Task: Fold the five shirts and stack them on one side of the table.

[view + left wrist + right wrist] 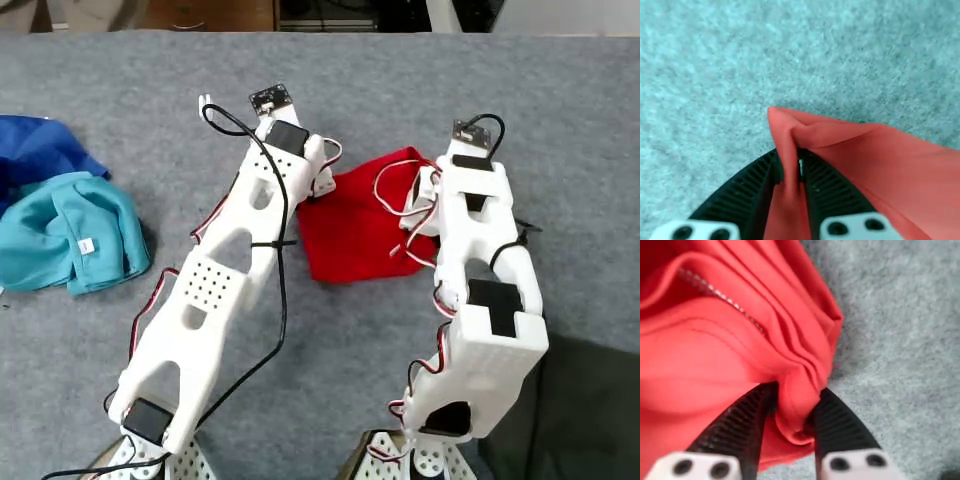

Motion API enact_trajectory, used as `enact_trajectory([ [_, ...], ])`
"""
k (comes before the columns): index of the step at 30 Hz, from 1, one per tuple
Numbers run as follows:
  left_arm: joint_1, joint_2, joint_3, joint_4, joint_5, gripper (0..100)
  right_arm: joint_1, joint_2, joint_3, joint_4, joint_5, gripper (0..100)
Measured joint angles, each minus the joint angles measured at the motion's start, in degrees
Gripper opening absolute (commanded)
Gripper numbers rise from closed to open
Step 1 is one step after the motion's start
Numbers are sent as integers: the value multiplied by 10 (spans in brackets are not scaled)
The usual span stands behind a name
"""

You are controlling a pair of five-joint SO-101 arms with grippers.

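Red shirt [350, 230] flat on the grey tabletop [400, 90], partly folded, between the two white arms. Left jaws clamped on one corner of the red shirt [880, 165], on the edge nearest the left arm; corner fabric pinched into a narrow upright ridge between the ribbed black pads [827, 182], tabletop bare beyond it. Right jaws clamped on the opposite side of the red shirt [730, 340], biting a bunch of several stacked folds; a line of pale stitching close by on the cloth. Both pinched edges still at the tabletop, the rest of the red shirt lying down. Teal shirt [65, 235] crumpled, well apart from the red shirt, out past the left arm. Blue shirt [35, 145] touching the teal shirt, on its far side, also well apart from the red shirt. Dark cloth [590, 410] past the right arm's base, apart from the red shirt.
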Motion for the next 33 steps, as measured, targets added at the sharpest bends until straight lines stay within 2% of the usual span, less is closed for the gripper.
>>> enact_trajectory([
  [4,1,2,-17,4,0,19,14,0,0,0,1,5],
  [8,7,15,-86,41,0,19,31,-4,-4,18,5,5],
  [11,33,13,-135,62,-18,18,49,-35,-4,51,37,5],
  [17,98,-55,-142,70,-47,18,110,-180,-4,110,103,5],
  [20,118,-122,-144,70,-49,18,167,-268,-4,148,150,5],
  [23,166,-191,-117,70,-55,18,237,-348,-4,188,205,5],
  [29,316,-298,-16,70,-45,18,424,-447,-4,244,313,5],
  [33,387,-324,-2,65,-40,18,555,-472,-1,254,382,5],
])
